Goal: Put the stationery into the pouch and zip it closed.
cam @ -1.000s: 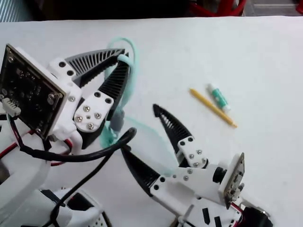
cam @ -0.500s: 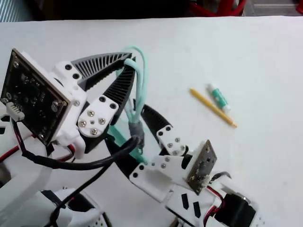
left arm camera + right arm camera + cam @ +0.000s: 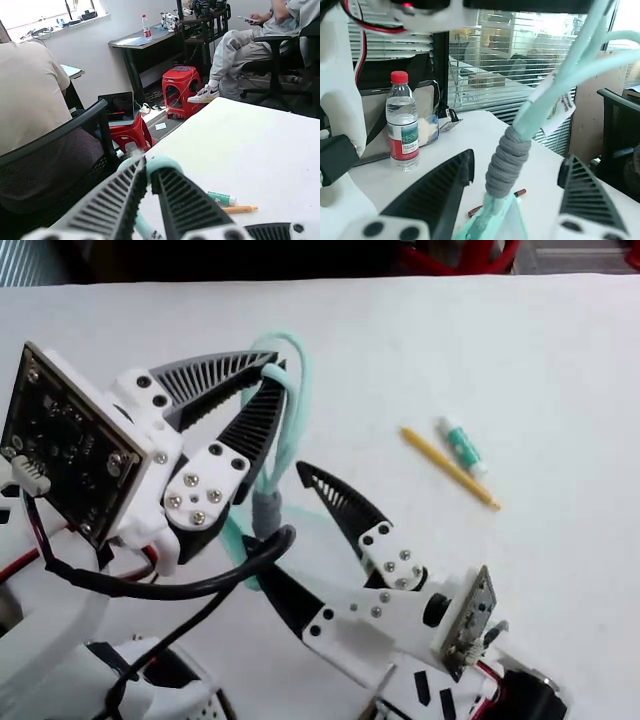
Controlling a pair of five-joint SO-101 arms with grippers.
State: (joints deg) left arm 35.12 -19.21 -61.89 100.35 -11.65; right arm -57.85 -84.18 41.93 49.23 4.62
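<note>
White table (image 3: 560, 360); left jaws tight on pouch strap (image 3: 162, 163), right jaws open astride it.

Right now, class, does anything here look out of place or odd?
No. The left end effector pinches the teal strap, holding it above the table, while the pencil and small tube lie loose, away from the pouch.

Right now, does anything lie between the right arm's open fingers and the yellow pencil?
Nothing visible: only bare table lies between the right gripper and the pencil. The green-and-white tube sits beyond the pencil. The pouch strap crosses between its fingers.
</note>
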